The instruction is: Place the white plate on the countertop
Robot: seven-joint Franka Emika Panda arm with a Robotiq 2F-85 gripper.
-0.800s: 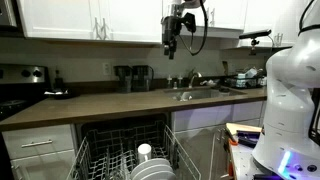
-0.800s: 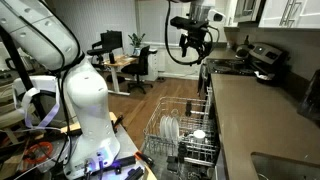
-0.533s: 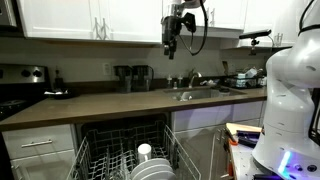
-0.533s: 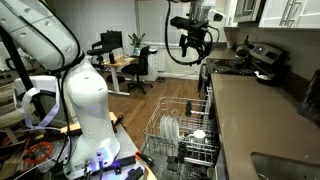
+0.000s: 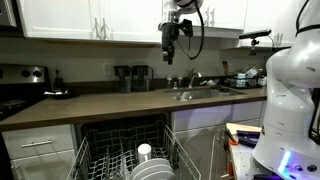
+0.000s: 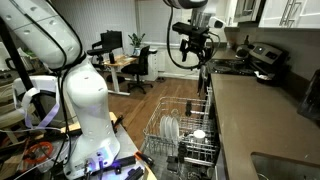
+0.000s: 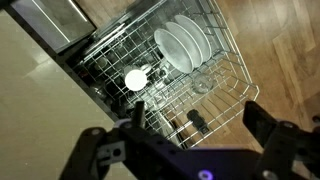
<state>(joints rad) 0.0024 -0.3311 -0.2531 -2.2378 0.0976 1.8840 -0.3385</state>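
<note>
Several white plates (image 5: 153, 169) stand upright in the pulled-out dishwasher rack (image 5: 100, 160); they also show in an exterior view (image 6: 170, 127) and in the wrist view (image 7: 184, 44). A small white cup (image 7: 134, 78) stands upside down beside them. The dark-brown countertop (image 5: 105, 103) runs above the rack and holds a steel sink (image 5: 195, 94). My gripper (image 5: 169, 53) hangs high over the rack, far above the plates, open and empty; it also shows in an exterior view (image 6: 197, 52) and in the wrist view (image 7: 185, 140).
A black stove (image 5: 15, 100) stands at the counter's end. Dark canisters (image 5: 133, 77) and a faucet (image 5: 192, 77) line the back wall. White upper cabinets (image 5: 90, 18) hang close behind the gripper. My own white arm (image 5: 290, 90) stands beside the dishwasher.
The gripper has moved down slightly. The plates and rack have not moved.
</note>
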